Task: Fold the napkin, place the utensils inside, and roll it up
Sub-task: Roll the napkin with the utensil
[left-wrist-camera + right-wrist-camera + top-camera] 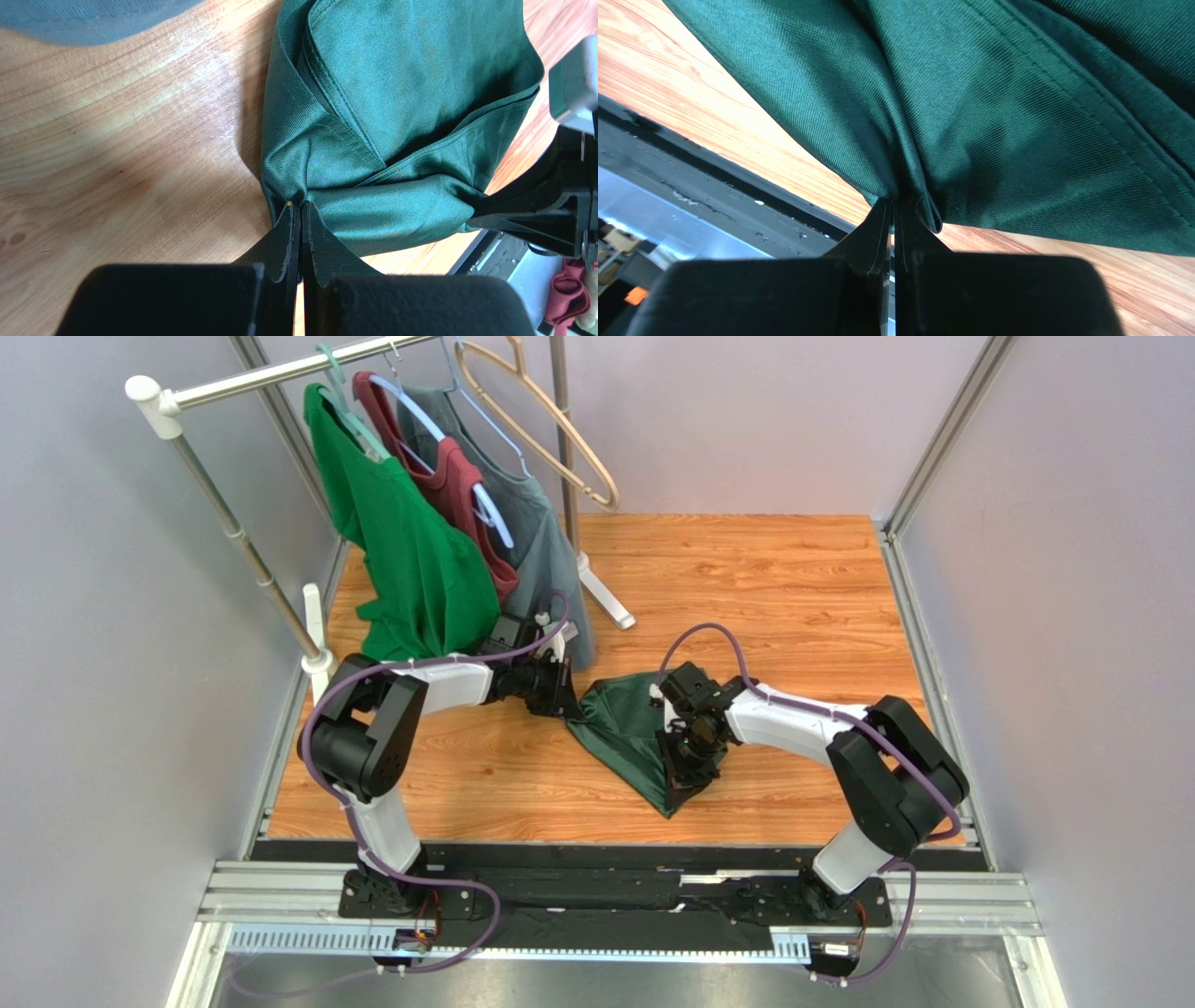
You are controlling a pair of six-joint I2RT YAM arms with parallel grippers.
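The dark green napkin (634,734) lies bunched in the middle of the wooden table between my two grippers. My left gripper (565,697) is at its left corner and shut on the cloth; the left wrist view shows the jaws pinching a gathered fold (300,204) of the napkin (393,105). My right gripper (690,756) is at its right side and shut on the cloth; the right wrist view shows the jaws clamped on a fold (896,203) of the napkin (1018,105), held up off the wood. The fork is out of view.
A clothes rack (253,560) stands at the back left with a bright green shirt (407,546), a maroon shirt (463,490), a grey-green shirt (540,532) and an empty hanger (554,420). Grey walls close three sides. A black rail (617,857) runs along the near edge.
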